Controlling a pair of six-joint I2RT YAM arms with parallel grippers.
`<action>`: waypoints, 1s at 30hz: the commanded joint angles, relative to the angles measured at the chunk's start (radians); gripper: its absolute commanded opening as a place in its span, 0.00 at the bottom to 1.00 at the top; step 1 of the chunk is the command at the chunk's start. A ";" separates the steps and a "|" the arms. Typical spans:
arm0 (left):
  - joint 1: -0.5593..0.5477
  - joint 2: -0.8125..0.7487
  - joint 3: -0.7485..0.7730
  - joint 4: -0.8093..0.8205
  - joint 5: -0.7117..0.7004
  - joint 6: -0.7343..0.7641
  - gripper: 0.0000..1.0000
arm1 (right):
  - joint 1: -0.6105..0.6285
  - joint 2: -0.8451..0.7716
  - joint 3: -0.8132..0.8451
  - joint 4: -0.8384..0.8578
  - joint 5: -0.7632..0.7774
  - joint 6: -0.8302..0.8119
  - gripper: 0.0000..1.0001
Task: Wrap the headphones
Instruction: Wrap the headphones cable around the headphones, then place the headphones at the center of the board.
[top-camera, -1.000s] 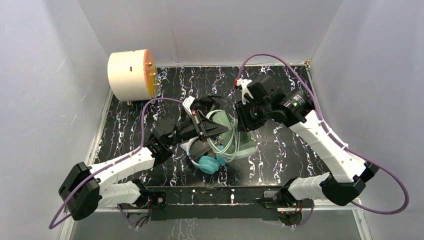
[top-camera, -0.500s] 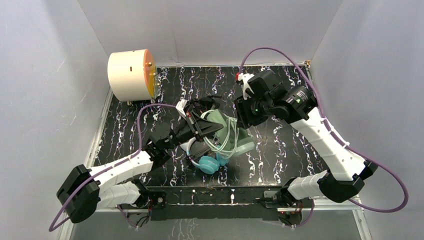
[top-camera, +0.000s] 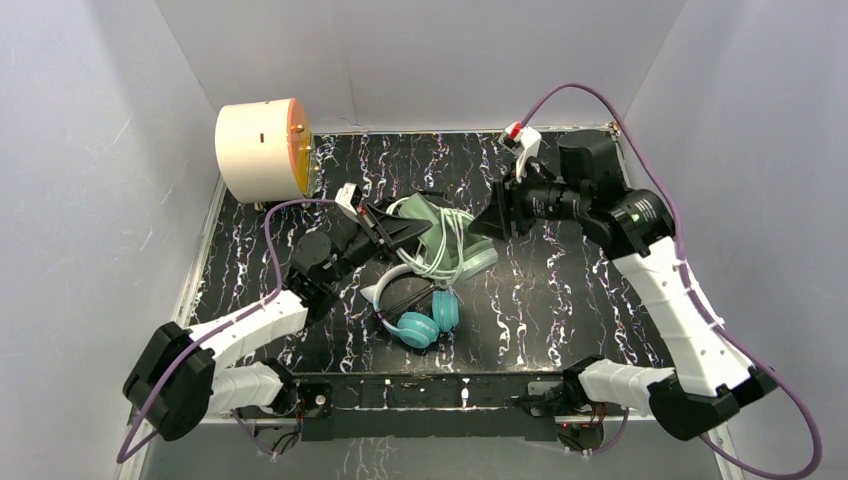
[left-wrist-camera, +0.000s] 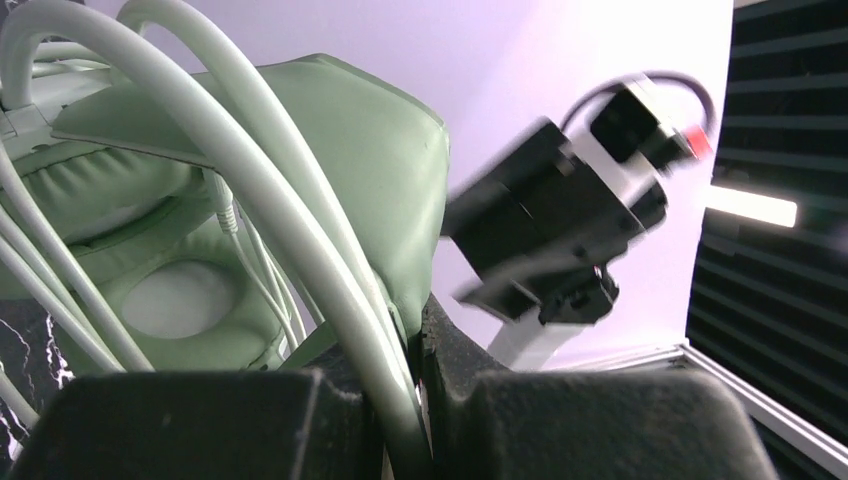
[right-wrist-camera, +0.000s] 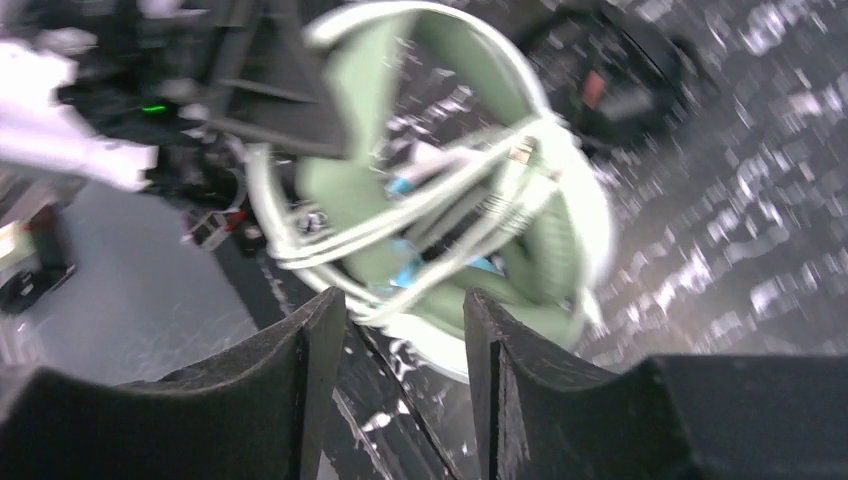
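Green headset (top-camera: 472, 258) in outstretched left tool (top-camera: 398, 230)

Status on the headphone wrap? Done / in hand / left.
Done: the light cable looks looped several times around the sage-green headset.
In hand: the left gripper is shut on that headset's band and cable; the right gripper is open, empty and apart from it.
Left: the teal headset lies untouched on the table; the black headset is mostly hidden.
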 joint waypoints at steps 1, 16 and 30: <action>0.013 0.035 0.091 0.132 0.021 -0.039 0.00 | 0.024 -0.077 -0.077 0.280 -0.354 -0.052 0.53; 0.014 0.240 0.235 0.166 0.109 -0.052 0.00 | 0.231 0.037 -0.111 0.216 -0.124 -0.084 0.44; -0.016 0.272 0.259 0.187 0.107 -0.054 0.00 | 0.237 0.077 -0.137 0.236 -0.011 -0.083 0.43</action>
